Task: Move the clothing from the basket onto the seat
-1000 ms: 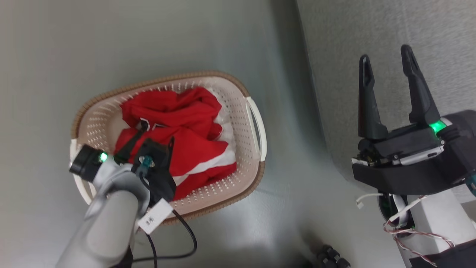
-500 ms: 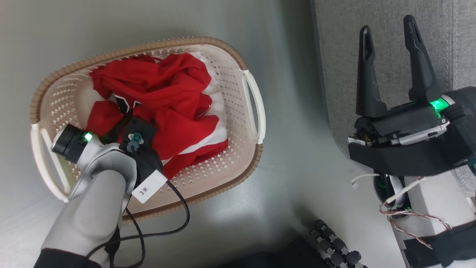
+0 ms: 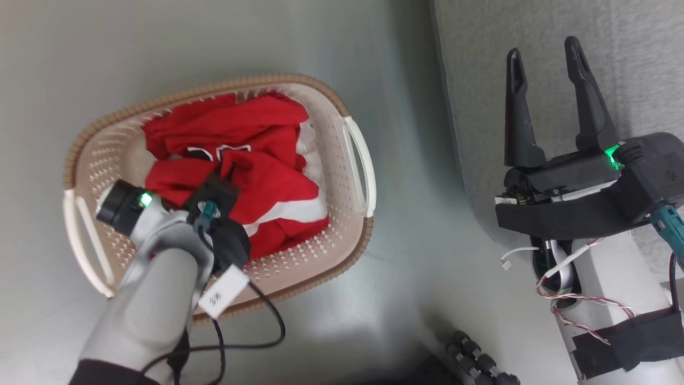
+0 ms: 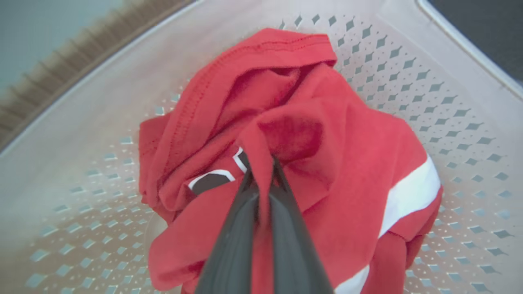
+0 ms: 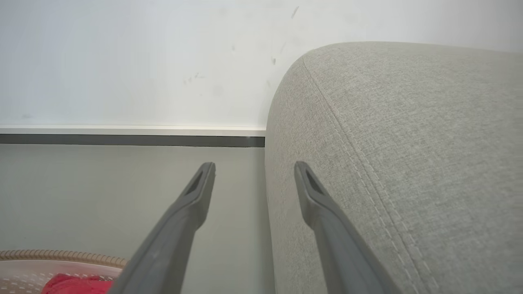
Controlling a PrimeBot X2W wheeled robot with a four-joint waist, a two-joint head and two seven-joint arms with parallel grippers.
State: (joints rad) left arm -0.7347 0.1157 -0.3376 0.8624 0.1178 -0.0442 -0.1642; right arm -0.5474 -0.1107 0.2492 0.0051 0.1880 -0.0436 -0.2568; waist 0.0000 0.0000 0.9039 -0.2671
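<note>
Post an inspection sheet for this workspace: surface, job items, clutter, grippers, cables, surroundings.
Surface: grey-green floor; the basket stands on it.
Job's things: red clothing with white stripes lies bunched in the basket; the grey sofa is to the robot's right, apart from the basket.
Clutter: dark ribbed part at the lower edge of the head view; cannot tell what it is.
Grippers: left gripper shut on a fold of the clothing; right gripper open, holding nothing, by the sofa's edge.
Cables: black cable loops off the left arm; twisted wires on the right arm.
Surroundings: white wall, dark baseboard.
</note>
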